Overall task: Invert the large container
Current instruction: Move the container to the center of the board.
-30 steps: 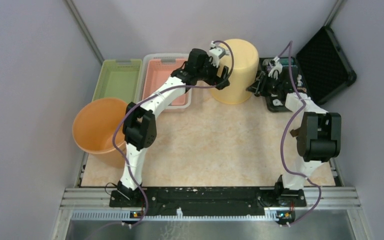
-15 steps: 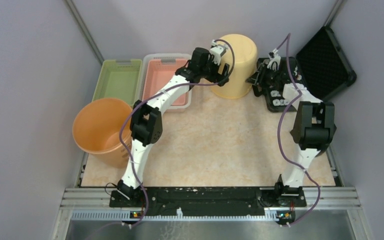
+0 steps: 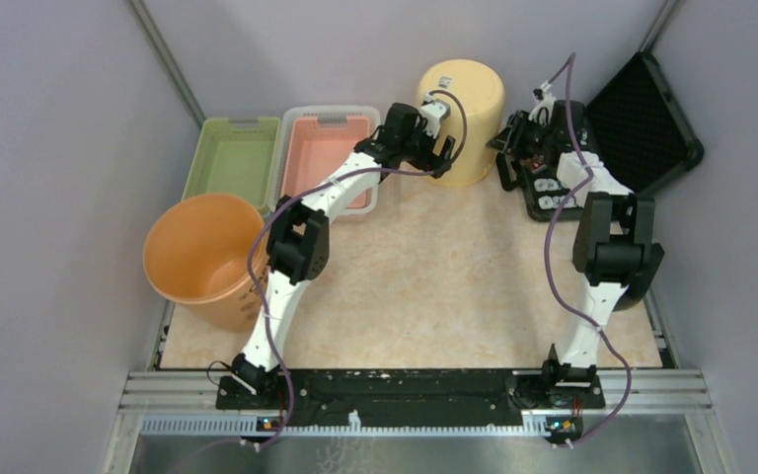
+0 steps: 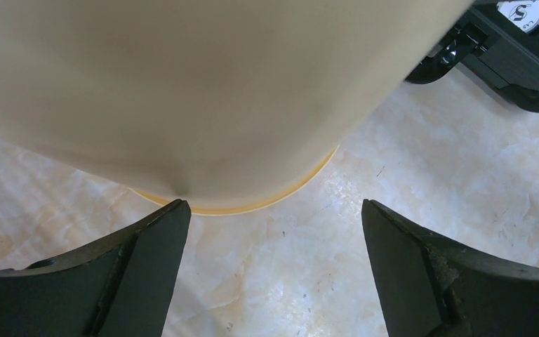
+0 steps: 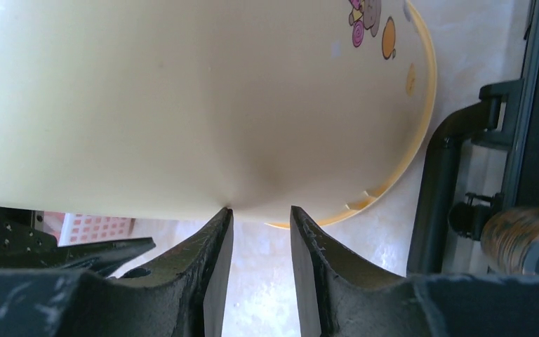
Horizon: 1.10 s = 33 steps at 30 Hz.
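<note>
Seemingly mouth-down, the container [image 3: 469, 109] stands between left gripper [image 4: 274, 210], jaws wide, and right gripper [image 5: 261, 210], narrow, both empty.

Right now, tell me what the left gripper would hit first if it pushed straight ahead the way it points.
Most likely the yellow bucket: its side wall fills the view just ahead of the open left gripper, and one fingertip seems to touch it.

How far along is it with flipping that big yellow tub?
Mostly done, it seems: the yellow tub stands rim-down on the table. In hand: left gripper and right gripper flank its wall, gripping nothing. Remaining: backing both arms away.
</note>
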Tool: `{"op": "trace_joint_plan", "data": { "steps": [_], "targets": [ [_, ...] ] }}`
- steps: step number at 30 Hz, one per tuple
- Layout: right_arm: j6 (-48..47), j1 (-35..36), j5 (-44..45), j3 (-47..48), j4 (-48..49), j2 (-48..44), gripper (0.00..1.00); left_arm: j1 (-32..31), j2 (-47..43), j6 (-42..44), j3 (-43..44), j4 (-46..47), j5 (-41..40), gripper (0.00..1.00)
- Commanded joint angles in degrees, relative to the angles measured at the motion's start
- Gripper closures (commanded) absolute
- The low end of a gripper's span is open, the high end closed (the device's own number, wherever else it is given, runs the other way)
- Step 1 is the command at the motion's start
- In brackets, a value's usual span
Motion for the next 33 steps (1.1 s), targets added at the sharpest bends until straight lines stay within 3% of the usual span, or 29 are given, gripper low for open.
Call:
{"op": "trace_joint_plan", "data": {
  "steps": [1,10,17,20,25,33],
  "targets": [
    [1.28,0.53,1.21,5.01,0.65,2.05,0.64,-0.24,0.57,1.40,2.52,3.66,0.01,0.01],
    [0.17,0.51,0.40,2.92,-0.56,-0.78,0.63,-0.26,-1.42,-0.35,0.33,2.49,2.87,0.01],
    [-4.71,0.48,-4.49,-5.28,-4.08,-15.80,0.62,-0.25,-11.19,-1.67,-5.95,2.83,18.52,0.01],
    [-7.99,0.48,-5.34,-8.99,-5.55,-23.37,0.60,-0.26,-16.35,-1.67,-8.84,3.25,20.71,0.01],
    [-14.85,0.48,-6.16,-15.31,-8.05,-36.60,0.54,-0.27,-26.62,2.27,-14.06,2.08,17.48,0.01],
    [-24.72,0.54,-8.39,-27.45,-8.14,-56.77,0.37,-0.23,-39.01,11.68,-27.31,4.24,-0.66,0.01]
  ]
}}
